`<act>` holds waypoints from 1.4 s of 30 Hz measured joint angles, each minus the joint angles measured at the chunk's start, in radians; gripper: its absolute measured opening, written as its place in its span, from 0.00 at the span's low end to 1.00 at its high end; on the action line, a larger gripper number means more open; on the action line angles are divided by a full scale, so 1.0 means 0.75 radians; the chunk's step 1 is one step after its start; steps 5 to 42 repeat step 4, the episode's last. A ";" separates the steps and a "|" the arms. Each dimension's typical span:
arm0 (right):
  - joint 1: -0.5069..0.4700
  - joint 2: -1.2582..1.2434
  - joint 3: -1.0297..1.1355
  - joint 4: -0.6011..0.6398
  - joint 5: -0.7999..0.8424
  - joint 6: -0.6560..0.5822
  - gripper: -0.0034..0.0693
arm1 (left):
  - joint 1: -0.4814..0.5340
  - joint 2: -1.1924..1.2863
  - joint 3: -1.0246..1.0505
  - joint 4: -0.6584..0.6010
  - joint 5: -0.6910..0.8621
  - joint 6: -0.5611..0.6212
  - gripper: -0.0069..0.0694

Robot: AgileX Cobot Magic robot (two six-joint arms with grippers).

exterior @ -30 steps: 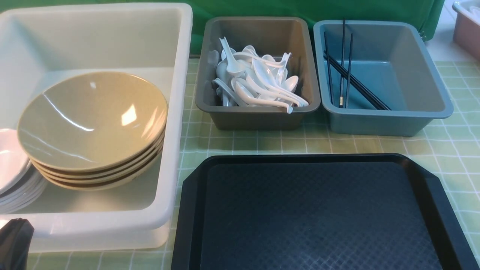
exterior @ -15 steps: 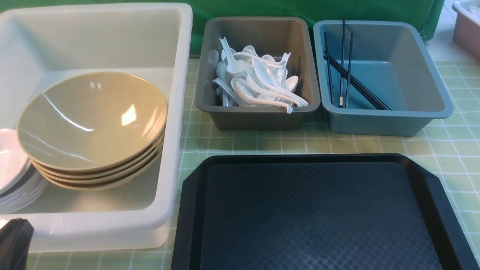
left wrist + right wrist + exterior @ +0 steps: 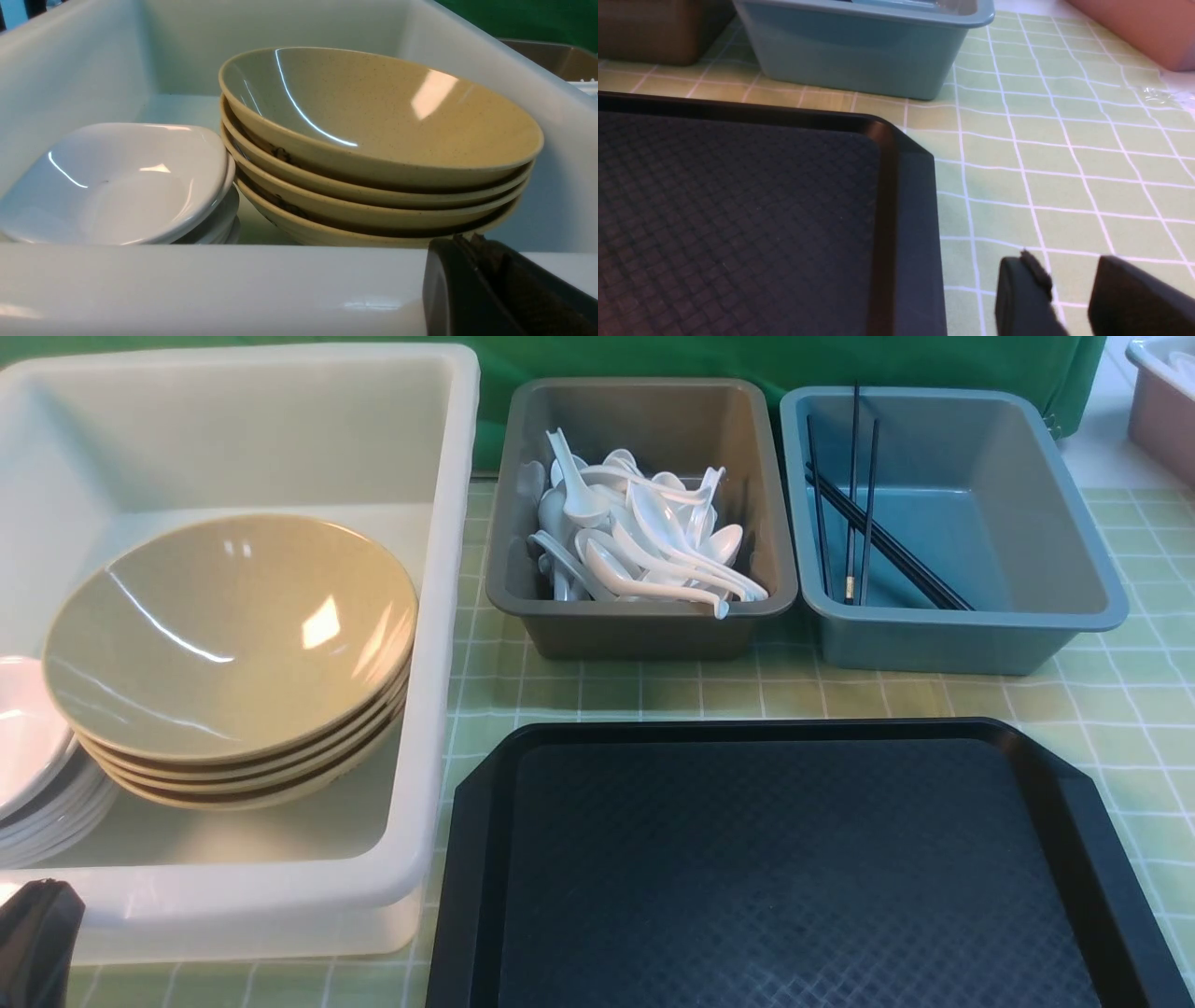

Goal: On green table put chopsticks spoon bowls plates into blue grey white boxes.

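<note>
Resting by the white box [image 3: 233, 289], left claw [image 3: 472, 280] closed — empty, right claw [image 3: 1069, 298] slightly parted — holding nothing.

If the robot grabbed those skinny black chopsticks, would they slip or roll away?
Probably. The chopsticks look thin, smooth and round, so they could slip from a gripper. They seem stiff, staying straight where they lean on the blue box wall. On a flat surface they might roll.

Four tan bowls [image 3: 229, 635] stacked, four boxes [image 3: 644, 616], one black tray [image 3: 794, 868], five black chopsticks [image 3: 854, 513], many white spoons [image 3: 644, 537].
</note>
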State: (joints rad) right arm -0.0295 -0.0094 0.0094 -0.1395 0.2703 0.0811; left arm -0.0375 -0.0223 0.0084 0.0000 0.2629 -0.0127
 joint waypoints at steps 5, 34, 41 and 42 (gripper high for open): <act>0.000 0.000 0.000 0.000 0.000 0.000 0.37 | 0.000 0.000 0.000 0.000 0.000 0.000 0.09; 0.000 0.000 0.000 0.000 0.000 0.000 0.37 | 0.000 0.000 0.000 0.000 0.000 0.000 0.09; 0.000 0.000 0.000 0.000 0.000 0.000 0.37 | 0.000 0.000 0.000 0.000 0.000 0.000 0.09; 0.000 0.000 0.000 0.000 0.000 0.000 0.37 | 0.000 0.000 0.000 0.000 0.000 0.000 0.09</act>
